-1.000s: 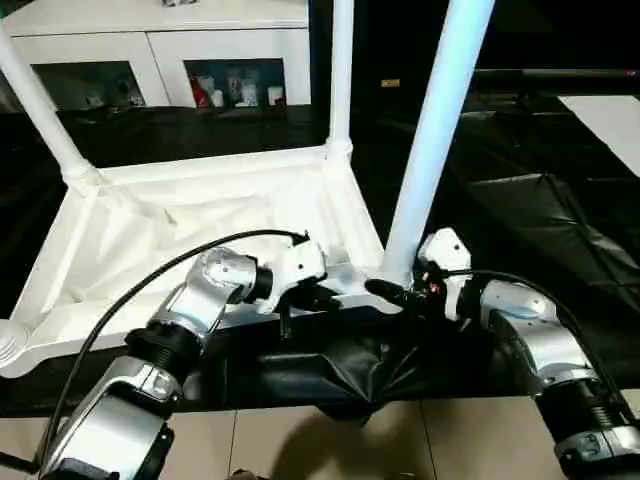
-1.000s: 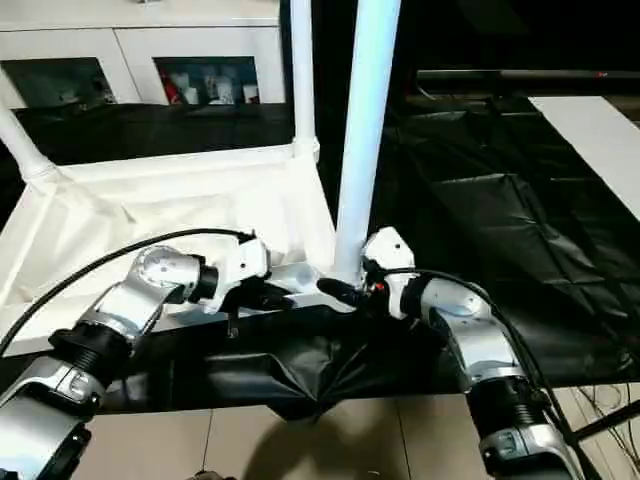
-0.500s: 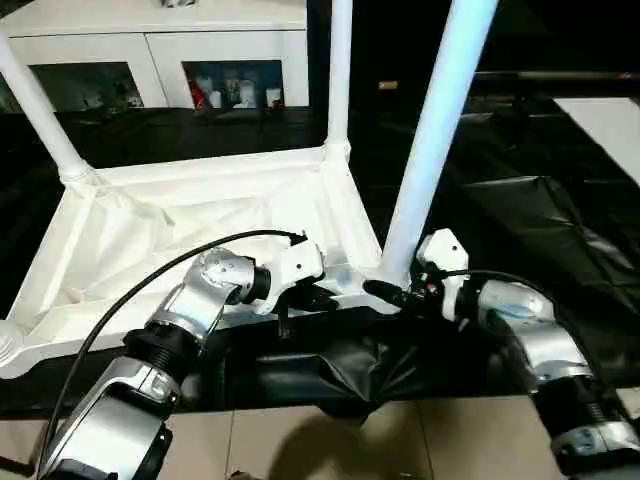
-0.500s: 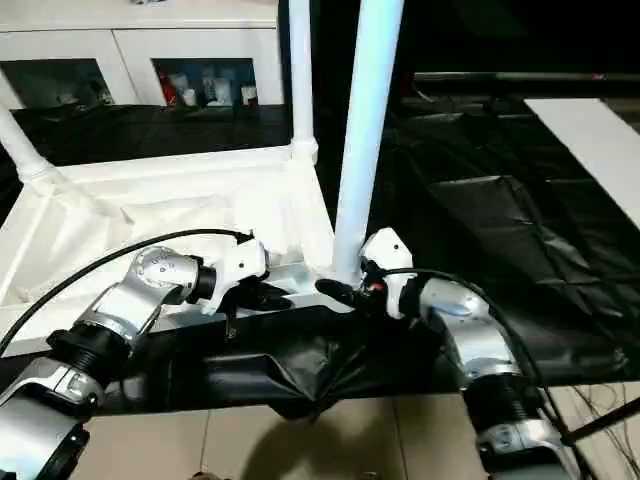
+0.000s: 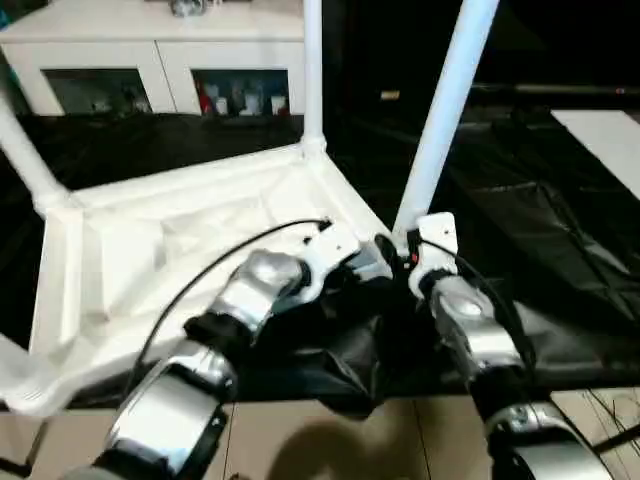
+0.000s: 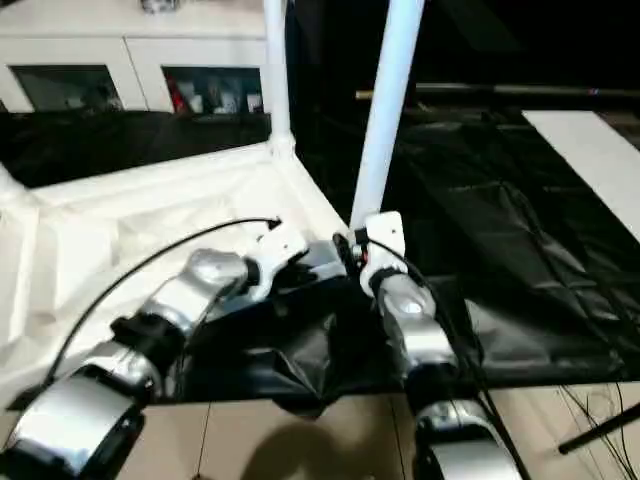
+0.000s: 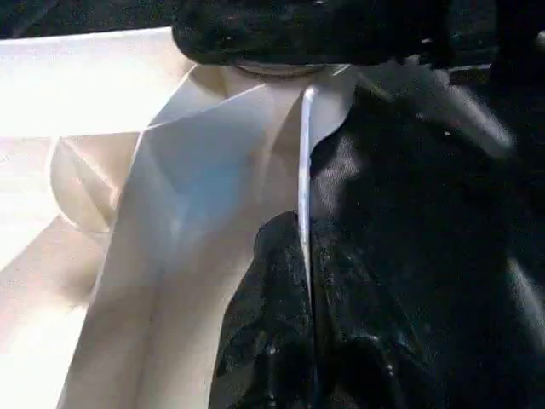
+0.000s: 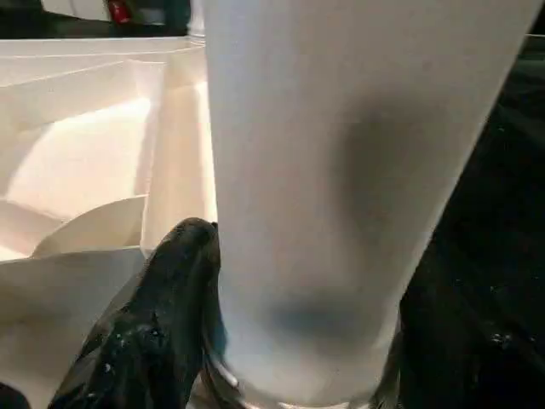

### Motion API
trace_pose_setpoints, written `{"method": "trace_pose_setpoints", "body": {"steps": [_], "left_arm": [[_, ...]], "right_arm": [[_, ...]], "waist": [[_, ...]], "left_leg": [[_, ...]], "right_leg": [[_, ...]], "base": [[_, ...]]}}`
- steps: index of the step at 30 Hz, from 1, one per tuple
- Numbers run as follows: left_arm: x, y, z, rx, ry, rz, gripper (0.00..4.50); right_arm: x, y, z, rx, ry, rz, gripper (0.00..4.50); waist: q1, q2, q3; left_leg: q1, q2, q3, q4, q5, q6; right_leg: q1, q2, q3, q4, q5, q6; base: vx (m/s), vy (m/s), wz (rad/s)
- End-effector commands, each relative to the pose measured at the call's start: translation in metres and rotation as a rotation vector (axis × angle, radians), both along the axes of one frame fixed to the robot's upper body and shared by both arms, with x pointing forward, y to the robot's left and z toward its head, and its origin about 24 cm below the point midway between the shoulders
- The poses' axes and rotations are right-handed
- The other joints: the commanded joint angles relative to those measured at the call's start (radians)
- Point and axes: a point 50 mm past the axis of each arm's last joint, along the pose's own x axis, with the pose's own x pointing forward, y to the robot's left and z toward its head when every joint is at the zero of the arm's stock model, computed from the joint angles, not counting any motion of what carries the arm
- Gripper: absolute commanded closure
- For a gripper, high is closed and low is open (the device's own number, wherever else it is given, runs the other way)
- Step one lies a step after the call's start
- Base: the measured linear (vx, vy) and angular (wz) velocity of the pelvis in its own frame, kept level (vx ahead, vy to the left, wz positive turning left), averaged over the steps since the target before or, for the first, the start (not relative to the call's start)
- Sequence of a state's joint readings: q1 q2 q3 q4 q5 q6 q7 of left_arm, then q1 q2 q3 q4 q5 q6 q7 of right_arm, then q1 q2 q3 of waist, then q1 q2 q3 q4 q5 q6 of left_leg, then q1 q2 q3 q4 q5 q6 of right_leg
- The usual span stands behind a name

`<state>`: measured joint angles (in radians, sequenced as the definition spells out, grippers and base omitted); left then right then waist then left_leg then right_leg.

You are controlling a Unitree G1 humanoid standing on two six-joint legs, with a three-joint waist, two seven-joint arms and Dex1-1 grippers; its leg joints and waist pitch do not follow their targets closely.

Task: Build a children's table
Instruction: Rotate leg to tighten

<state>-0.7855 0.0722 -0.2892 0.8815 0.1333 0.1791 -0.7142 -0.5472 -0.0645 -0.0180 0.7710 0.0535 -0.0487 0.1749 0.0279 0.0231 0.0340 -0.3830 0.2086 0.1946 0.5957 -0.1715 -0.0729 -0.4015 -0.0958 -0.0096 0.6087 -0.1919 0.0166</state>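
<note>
The tabletop is seen upside down on the black-covered counter, ribbed underside up, its long axis running from the near right corner, where both grippers meet, away to the robot's left. The legs stand w/ long axes roughly vertical, tilted a bit. One leg rises straight out of the right gripper; it is seated in the near right corner socket and leans slightly right toward its top. A 2nd leg stands in the far corner, beyond both grippers. A 3rd leg is seen far left of the left gripper, leaning left. In the right wrist view the base of the near leg is flanked by the gripper's black fingers, so the right gripper is partly open around the leg's foot, one finger touching it. The left gripper is closed; in its wrist view the thin rim of the tabletop appears pinched betw. its fingers, just beside the right gripper. Behind the table a white glass-door cabinet w/ small items is seen; no writing can be read on them.
</note>
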Motion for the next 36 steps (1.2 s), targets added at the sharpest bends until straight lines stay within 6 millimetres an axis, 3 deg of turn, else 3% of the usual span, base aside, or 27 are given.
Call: {"method": "trace_pose_setpoints", "body": {"steps": [1,3,5,8,9,11,14,16,18,22,23,27,33,36], "left_arm": [[0.004,0.013,-0.009,0.014,0.023,0.143,4.50],[0.004,0.013,-0.010,0.036,0.030,0.128,4.50],[0.004,0.014,-0.010,0.043,0.030,0.102,4.50],[0.004,0.016,-0.010,0.047,0.025,0.071,4.50],[0.003,0.018,-0.010,0.048,0.030,0.050,4.50],[0.002,0.023,-0.009,0.055,0.031,0.009,4.50],[-0.004,0.036,-0.004,0.056,0.029,-0.150,4.50],[-0.006,0.040,-0.002,0.053,0.047,-0.181,4.50],[-0.014,0.054,0.004,0.052,0.069,-0.339,4.50],[-0.019,0.061,0.011,0.018,0.100,-0.412,4.50],[-0.021,0.063,0.014,0.008,0.117,-0.441,4.50],[-0.021,0.068,0.019,0.013,0.123,-0.476,4.50],[-0.018,0.069,0.019,0.021,0.106,-0.449,4.50],[-0.019,0.069,0.019,0.023,0.106,-0.458,4.50]], "right_arm": [[-0.011,0.014,-0.021,0.026,0.092,0.061,1.85],[-0.010,0.016,-0.011,0.094,0.035,0.094,1.85],[-0.009,0.014,-0.003,0.123,-0.016,0.137,1.29],[-0.010,0.012,0.002,0.111,-0.046,0.195,1.06],[-0.010,0.010,0.005,0.099,-0.050,0.227,0.82],[-0.011,0.005,0.008,0.076,-0.048,0.286,0.73],[-0.022,-0.014,0.018,-0.037,-0.052,0.527,0.68],[-0.027,-0.022,0.020,-0.060,-0.046,0.596,0.68],[-0.038,-0.037,0.025,-0.091,-0.020,0.734,0.68],[-0.044,-0.043,0.026,-0.124,0.014,0.826,0.68],[-0.046,-0.044,0.027,-0.130,0.027,0.865,0.68],[-0.044,-0.044,0.029,-0.142,0.041,0.909,0.68],[-0.044,-0.035,0.029,-0.127,0.054,0.971,0.68],[-0.044,-0.034,0.027,-0.139,0.065,0.987,0.68]], "waist": [[-0.006,-0.001,-0.052],[-0.006,-0.005,-0.052],[-0.004,-0.004,-0.053],[-0.003,-0.004,-0.053],[-0.009,-0.004,-0.054],[-0.012,-0.008,-0.053],[-0.016,-0.011,-0.053],[-0.017,-0.008,-0.056],[-0.014,-0.013,-0.059],[-0.011,-0.007,-0.060],[-0.009,-0.011,-0.059],[0.011,-0.006,-0.059],[0.017,-0.013,-0.054],[0.018,-0.013,-0.056]], "left_leg": [[0.021,0.001,-0.006,-0.079,-0.338,0.012],[0.020,0.000,-0.006,-0.080,-0.350,0.017],[0.021,0.001,-0.007,-0.079,-0.352,0.018],[0.015,0.002,-0.009,-0.081,-0.352,0.033],[0.005,0.001,-0.014,-0.086,-0.328,0.030],[0.006,0.000,-0.012,-0.083,-0.327,0.035],[0.003,0.001,-0.014,-0.081,-0.304,0.056],[0.004,0.004,-0.012,-0.076,-0.273,0.068],[0.000,0.004,-0.014,-0.073,-0.223,0.093],[0.008,0.008,-0.009,-0.068,-0.182,0.116],[0.010,0.011,-0.007,-0.067,-0.183,0.117],[0.018,0.015,-0.003,-0.068,-0.181,0.108],[0.013,0.012,-0.005,-0.073,-0.224,0.077],[0.013,0.011,-0.006,-0.073,-0.206,0.074]], "right_leg": [[0.024,-0.017,0.005,-0.093,-0.293,-0.166],[0.025,-0.017,0.004,-0.095,-0.299,-0.165],[0.024,-0.018,0.005,-0.095,-0.299,-0.166],[0.028,-0.018,0.003,-0.094,-0.281,-0.167],[0.038,-0.018,0.000,-0.090,-0.267,-0.166],[0.037,-0.016,0.000,-0.091,-0.262,-0.170],[0.044,-0.019,0.001,-0.092,-0.241,-0.186],[0.041,-0.020,0.004,-0.085,-0.175,-0.215],[0.054,-0.019,0.001,-0.075,-0.088,-0.247],[0.047,-0.016,0.000,-0.064,0.008,-0.300],[0.046,-0.015,0.001,-0.061,0.014,-0.308],[0.043,-0.016,0.001,-0.058,0.010,-0.311],[0.044,-0.021,0.004,-0.065,-0.080,-0.278],[0.045,-0.021,0.004,-0.063,-0.068,-0.273]], "base": [[0.000,0.000,0.00],[0.000,0.000,0.00],[0.000,0.000,0.00],[0.000,0.000,0.00],[0.000,0.000,0.00],[0.000,0.000,0.00],[0.000,0.000,0.00],[0.000,0.000,0.00],[0.000,0.000,0.00],[0.000,0.000,0.00],[0.000,0.000,0.00],[0.000,0.000,0.00],[0.000,0.000,0.00],[0.000,0.000,0.00]]}}
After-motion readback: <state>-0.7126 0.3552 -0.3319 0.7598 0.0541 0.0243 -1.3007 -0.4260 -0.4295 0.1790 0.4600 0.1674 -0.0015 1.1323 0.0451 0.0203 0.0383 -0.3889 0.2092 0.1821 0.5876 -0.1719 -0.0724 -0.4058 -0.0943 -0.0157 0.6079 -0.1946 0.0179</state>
